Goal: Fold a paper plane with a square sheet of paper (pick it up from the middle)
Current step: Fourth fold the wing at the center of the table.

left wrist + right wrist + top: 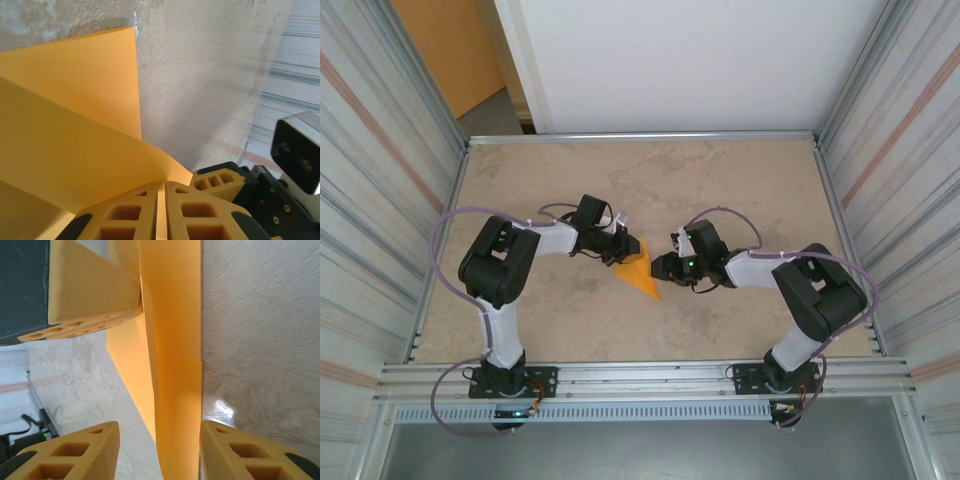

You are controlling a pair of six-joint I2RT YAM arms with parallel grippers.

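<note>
Left wrist: plain paper plane (75, 145) between closed left fingers (125, 217)

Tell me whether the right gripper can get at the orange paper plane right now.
Probably yes: the right gripper is open with the paper plane running between its jaws, nothing in the way. The left gripper is shut on the paper too.

The fingers (125, 215) of my left gripper (161, 186) are matt, ochre moulded plastic. The paper plane (638, 272) is smooth, matt orange paper. The table (740, 180) is mottled, stone-like, faintly glossy; its front rail (650, 375) is ribbed metal.
</note>
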